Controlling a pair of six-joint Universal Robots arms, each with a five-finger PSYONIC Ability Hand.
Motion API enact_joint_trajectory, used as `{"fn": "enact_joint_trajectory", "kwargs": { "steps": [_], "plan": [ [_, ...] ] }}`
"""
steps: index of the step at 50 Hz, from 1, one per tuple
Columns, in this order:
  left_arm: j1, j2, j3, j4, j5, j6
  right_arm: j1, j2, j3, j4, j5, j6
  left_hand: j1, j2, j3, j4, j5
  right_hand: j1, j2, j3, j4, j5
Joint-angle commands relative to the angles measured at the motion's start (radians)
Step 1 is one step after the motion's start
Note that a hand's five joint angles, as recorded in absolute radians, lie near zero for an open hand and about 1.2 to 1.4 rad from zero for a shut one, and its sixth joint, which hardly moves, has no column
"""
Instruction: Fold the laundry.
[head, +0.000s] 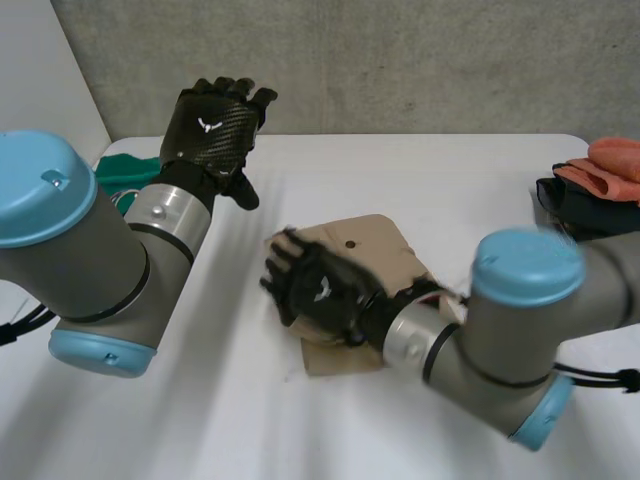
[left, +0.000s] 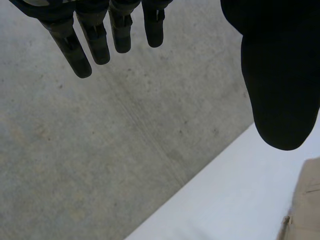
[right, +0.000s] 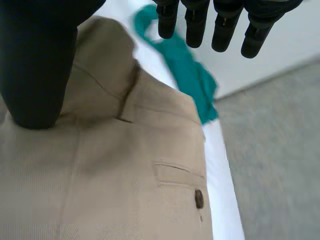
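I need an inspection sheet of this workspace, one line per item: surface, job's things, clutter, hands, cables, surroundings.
Surface: white table, bare between the laundry items.
Job's things: beige garment, folded, in the middle; green cloth at the far left; orange cloth on a black garment at the right edge.
Clutter: nothing seen.
Hands: left hand raised above the table, open, holding nothing; right hand open, at the beige garment's left edge.
Cables: nothing seen.
Surroundings: grey concrete beyond the table.
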Motion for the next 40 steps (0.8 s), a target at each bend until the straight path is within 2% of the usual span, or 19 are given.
{"fn": "enact_joint_trajectory", "kwargs": {
  "steps": [1, 4, 10, 17, 25, 32, 40],
  "plan": [
    [-0.041, -0.027, 0.092, -0.015, -0.010, -0.008, -0.115, -0.151, -0.004, 0.009, 0.019, 0.658, -0.013, -0.028, -0.034, -0.023, -0.048, -0.047, -0.034, -0.035, -0.037, -0.054],
    [-0.081, -0.068, 0.133, -0.042, -0.019, -0.029, -0.200, -0.172, -0.018, 0.041, 0.057, 0.837, -0.013, -0.028, -0.034, -0.023, -0.047, -0.047, -0.034, -0.035, -0.037, -0.054],
    [-0.188, -0.214, 0.263, -0.202, -0.096, -0.072, -0.288, -0.160, -0.097, 0.196, 0.097, 0.863, -0.007, -0.022, -0.029, -0.017, -0.042, -0.047, -0.034, -0.035, -0.037, -0.054],
    [-0.230, -0.360, 0.333, -0.308, -0.221, -0.128, -0.287, 0.041, -0.301, 0.403, 0.113, 0.750, 0.014, -0.001, -0.008, 0.003, -0.021, -0.047, -0.034, -0.035, -0.037, -0.054],
    [-0.231, -0.452, 0.317, -0.355, -0.249, -0.141, -0.279, 0.217, -0.377, 0.452, 0.174, 0.613, 0.011, -0.004, -0.011, 0.001, -0.024, -0.047, -0.034, -0.035, -0.037, -0.054],
    [-0.222, -0.463, 0.323, -0.429, -0.241, -0.138, -0.279, 0.250, -0.378, 0.446, 0.205, 0.495, 0.043, 0.028, 0.021, 0.033, 0.008, -0.047, -0.034, -0.035, -0.037, -0.054],
    [-0.217, -0.450, 0.336, -0.483, -0.232, -0.138, -0.279, 0.204, -0.363, 0.443, 0.225, 0.458, 0.043, 0.028, 0.021, 0.033, 0.008, -0.047, -0.034, -0.035, -0.037, -0.054]
  ]
}}
